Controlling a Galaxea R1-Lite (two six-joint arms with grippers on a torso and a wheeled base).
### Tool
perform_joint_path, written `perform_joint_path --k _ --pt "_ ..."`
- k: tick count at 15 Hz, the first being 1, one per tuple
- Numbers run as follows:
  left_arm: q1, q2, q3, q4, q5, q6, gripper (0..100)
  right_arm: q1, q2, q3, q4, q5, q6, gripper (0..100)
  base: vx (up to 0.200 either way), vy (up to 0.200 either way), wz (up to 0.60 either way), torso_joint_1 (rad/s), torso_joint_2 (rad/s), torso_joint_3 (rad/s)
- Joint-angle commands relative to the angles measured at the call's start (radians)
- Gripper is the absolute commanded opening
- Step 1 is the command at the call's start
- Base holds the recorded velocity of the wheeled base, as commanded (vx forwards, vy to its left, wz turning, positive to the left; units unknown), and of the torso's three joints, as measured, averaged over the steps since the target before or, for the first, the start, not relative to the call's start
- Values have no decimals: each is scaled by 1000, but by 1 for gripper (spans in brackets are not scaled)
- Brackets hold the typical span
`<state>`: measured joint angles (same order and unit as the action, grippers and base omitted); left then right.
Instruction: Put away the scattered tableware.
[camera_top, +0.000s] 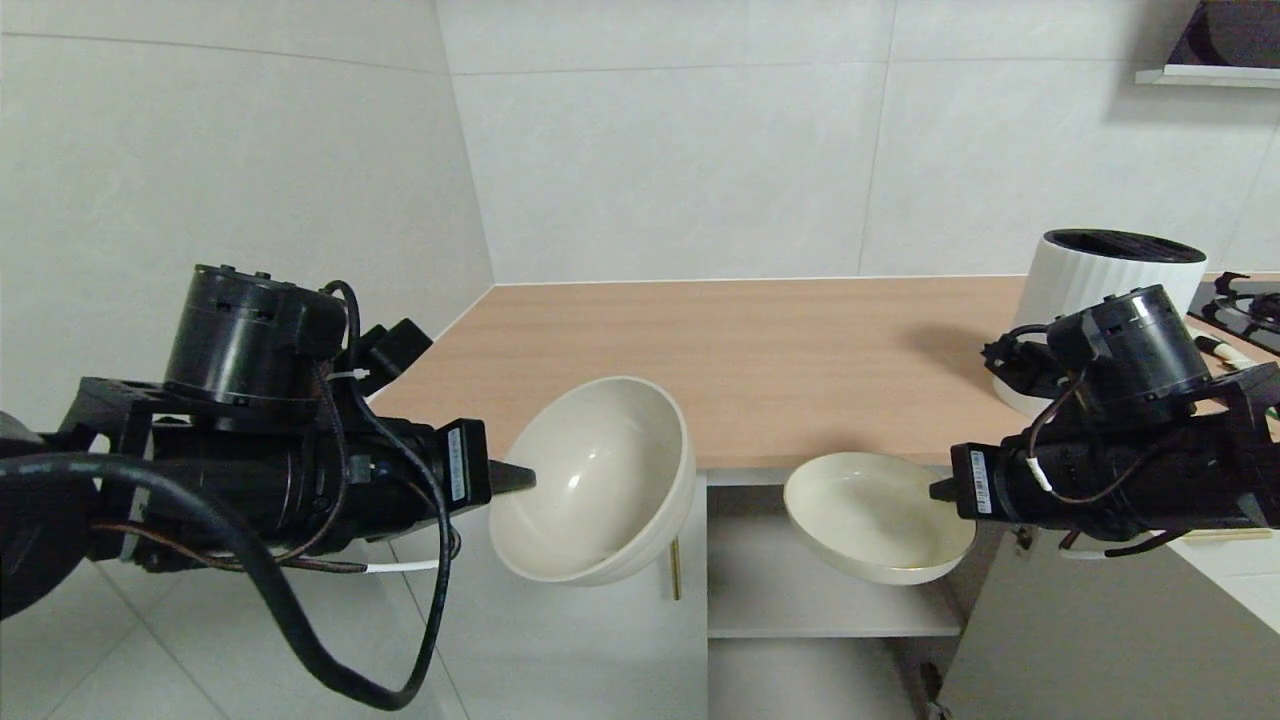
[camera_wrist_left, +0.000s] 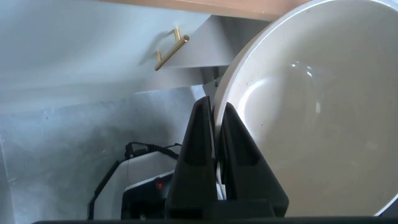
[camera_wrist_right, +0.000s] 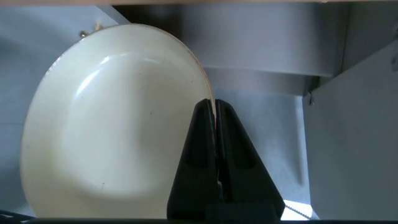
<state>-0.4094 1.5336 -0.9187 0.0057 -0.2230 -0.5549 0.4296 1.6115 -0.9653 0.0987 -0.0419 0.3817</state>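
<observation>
My left gripper (camera_top: 512, 479) is shut on the rim of a deep cream bowl (camera_top: 592, 483), held tilted in the air in front of the counter edge. In the left wrist view the rim of the bowl (camera_wrist_left: 317, 106) is pinched between the two black fingers (camera_wrist_left: 202, 140). My right gripper (camera_top: 943, 489) is shut on the rim of a shallow cream plate (camera_top: 872, 516), held in front of the open cabinet. The right wrist view has the plate (camera_wrist_right: 118, 118) clamped at its edge between the fingers (camera_wrist_right: 227, 143).
A wooden countertop (camera_top: 760, 350) runs along the tiled wall. A white ribbed container (camera_top: 1100, 290) stands at its right, with a gas hob (camera_top: 1240, 310) beyond. Below the counter is an open cabinet with a shelf (camera_top: 810, 600); its door (camera_top: 1080, 640) swings out at the right. A brass handle (camera_top: 675, 570) is on the left door.
</observation>
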Motion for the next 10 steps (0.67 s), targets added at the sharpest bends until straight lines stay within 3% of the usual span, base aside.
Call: perform_joint_path --k 1,5,10 --pt "0 14 0 0 -1 0 0 -5 18 4 -1 0 0 0 0 0 0 0 0 0" --pt "0 22 -2 0 -1 0 0 -12 25 2 -5 0 -1 0 0 0 0 -12 31 18" --pt "0 26 -2 -1 -1 -2 0 -14 28 5 -30 0 0 0 0 0 0 -158 405 239"
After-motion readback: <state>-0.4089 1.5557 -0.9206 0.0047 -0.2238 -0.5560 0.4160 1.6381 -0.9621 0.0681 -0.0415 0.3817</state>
